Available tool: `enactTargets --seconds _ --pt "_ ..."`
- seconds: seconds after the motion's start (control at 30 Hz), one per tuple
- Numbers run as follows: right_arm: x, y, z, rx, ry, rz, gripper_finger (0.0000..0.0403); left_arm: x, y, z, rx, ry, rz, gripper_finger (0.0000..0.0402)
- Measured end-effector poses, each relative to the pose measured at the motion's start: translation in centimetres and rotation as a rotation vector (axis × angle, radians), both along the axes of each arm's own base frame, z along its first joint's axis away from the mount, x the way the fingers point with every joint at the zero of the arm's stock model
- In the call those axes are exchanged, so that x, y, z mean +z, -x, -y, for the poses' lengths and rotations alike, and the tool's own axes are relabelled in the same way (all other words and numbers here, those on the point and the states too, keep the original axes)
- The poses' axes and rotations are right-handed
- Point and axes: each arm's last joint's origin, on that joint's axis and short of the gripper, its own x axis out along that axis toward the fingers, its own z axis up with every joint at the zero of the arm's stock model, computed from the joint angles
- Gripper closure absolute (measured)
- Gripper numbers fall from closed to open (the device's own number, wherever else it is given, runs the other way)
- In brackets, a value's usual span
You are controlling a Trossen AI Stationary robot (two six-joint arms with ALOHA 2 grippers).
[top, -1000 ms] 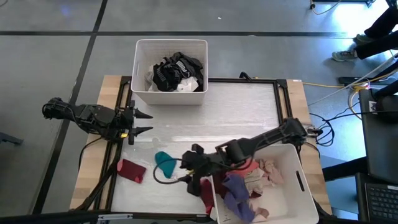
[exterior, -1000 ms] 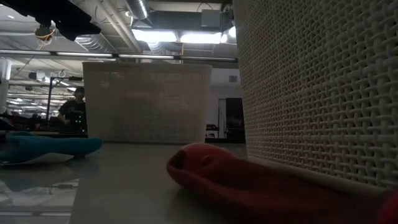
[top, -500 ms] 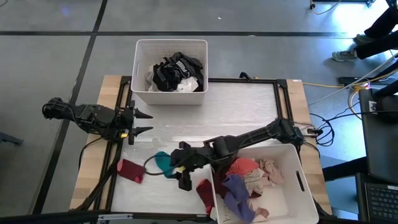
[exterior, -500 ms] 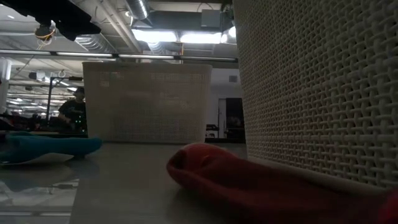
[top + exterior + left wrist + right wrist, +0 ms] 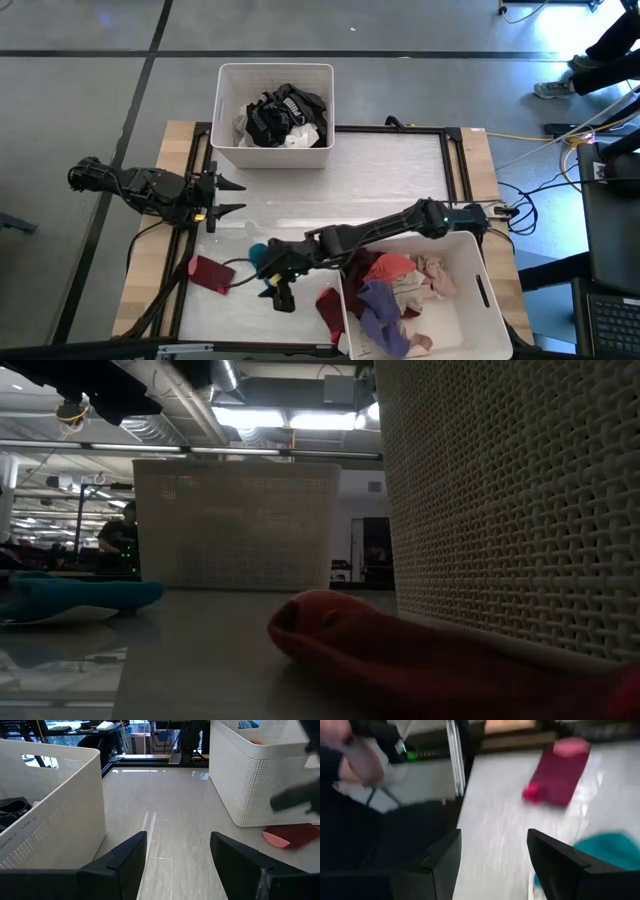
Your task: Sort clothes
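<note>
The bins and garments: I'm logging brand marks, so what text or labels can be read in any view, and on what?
Nothing is legible.
White lettering on the black garment in the far bin: too small to read.
Dark print on that bin's wall, left wrist view: too blurred.

Far bin (image 5: 226,110): I see white walls; black and white clothes inside.
Near bin (image 5: 480,275): white, perforated sides; red, pink, purple garments inside.
Teal garment (image 5: 261,255): solid teal.
Maroon garment (image 5: 210,273): dark red.
Table (image 5: 380,180): pale surface, black frame, light wood edges.
</note>
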Motion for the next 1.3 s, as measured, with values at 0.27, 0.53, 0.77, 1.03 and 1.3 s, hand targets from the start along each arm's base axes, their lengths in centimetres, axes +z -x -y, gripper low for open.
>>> enactTargets --seconds 0.27,0.53,0.77,1.03,1.3 --pt "-4.3 -0.1 -1.1 0.051 0.027 -0.159 0.0176 0.0 0.0 0.0 0.0 -0.001 -0.004 0.0192" --pt "-6.3 1.3 -1.8 0.109 0.054 -0.35 0.0176 0.0 0.0 0.0 0.0 -0.001 -0.004 0.0192" --pt "-7.4 3.1 -2.3 0.173 0.152 -0.498 0.0176 0.0 0.0 0.0 0.0 -0.001 -0.004 0.0192" --pt "-9.0 4.2 -2.1 0.235 0.25 -0.612 0.0176 0.0 0.0 0.0 0.0 -0.001 -0.005 0.0192" --pt "-10.7 4.5 -2.5 0.333 0.3 -0.649 0.0176 -0.1 0.0 0.0 0.0 -0.002 -0.007 0.0192"
